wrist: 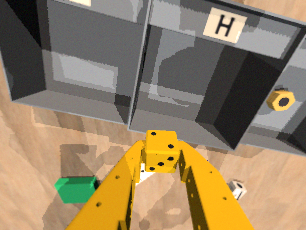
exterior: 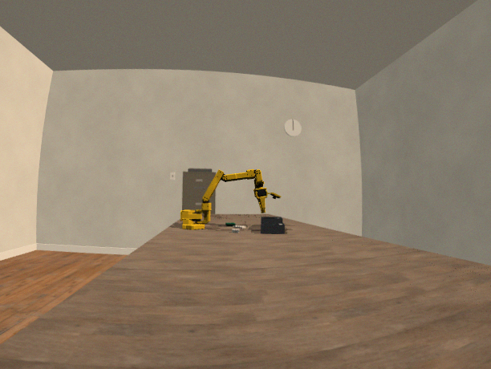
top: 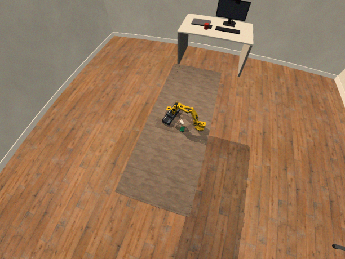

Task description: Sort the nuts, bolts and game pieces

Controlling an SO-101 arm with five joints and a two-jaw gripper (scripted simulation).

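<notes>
Yellow two-finger gripper (wrist: 160, 157) is closed on a small yellow die with black dots (wrist: 161, 150), which sits between the fingertips, w/ one finger (wrist: 117, 195) on its left side and the other on its right. In wrist view the die hangs above the near wall of a dark grey open bin with a white label "H" (wrist: 200, 65), approx. at this bin's front edge. Just left of it stands a second dark grey bin (wrist: 75, 55); its label is cut off, so I cannot tell the letter. To the right is a third compartment, and a yellow hexagonal nut (wrist: 280, 100) lies inside it. Down on the brown wood-pattern table top (wrist: 280, 190), a green flat block (wrist: 76, 189) lies left of the gripper, and a small white die (wrist: 237, 189) lies right of it, both apart from the bins. In exterior view the yellow arm (exterior: 237, 176) reaches over the dark bins (exterior: 273, 225), gripper above them.
</notes>
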